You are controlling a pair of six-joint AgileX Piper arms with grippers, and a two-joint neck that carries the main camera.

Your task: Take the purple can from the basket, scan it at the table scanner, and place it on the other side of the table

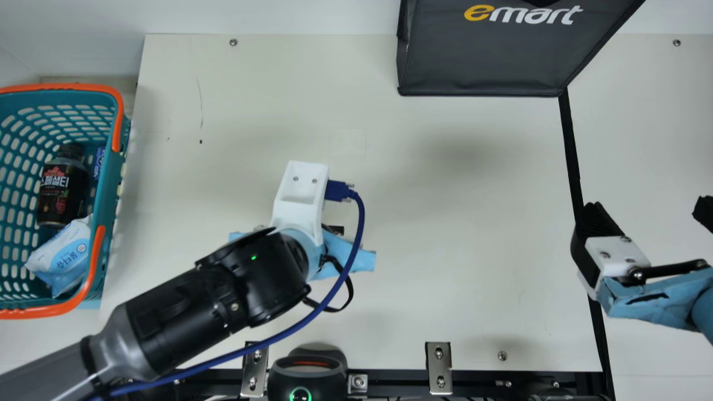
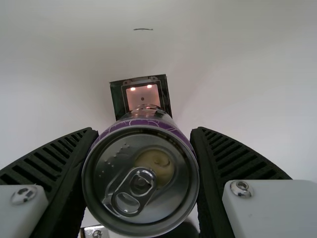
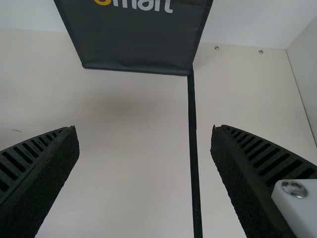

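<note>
the cream table (image 1: 473, 195) runs under everything, a black strip (image 1: 574, 150) crossing its right part. at its far side stands a dark grey bag (image 1: 484, 55). by its left edge is a teal basket (image 1: 111, 200) with orange handles. the left arm (image 1: 195, 312) slants in from the near left corner, and its gripper, the left gripper (image 1: 356, 259), is over the table's middle. the right gripper (image 1: 652, 214) is at the right, above the strip; its fingers stand wide apart with nothing between them.

in the basket lie a dark bottle (image 1: 64, 192), a pale blue pack (image 1: 64, 253) near it and a small blue packet (image 1: 99, 162). at the near edge sits a black device (image 1: 306, 373) with a green ring.

in the left wrist view, the left gripper (image 2: 143, 130) is closed only as far as the purple can (image 2: 141, 183) allows: the can is squeezed between the two ribbed fingers, touching both. its silver lid and ring-pull face the wrist camera, and its other end points away towards the table. just past that end shows a small square module (image 2: 143, 94) with reddish lights; whether they touch i cannot tell.
</note>
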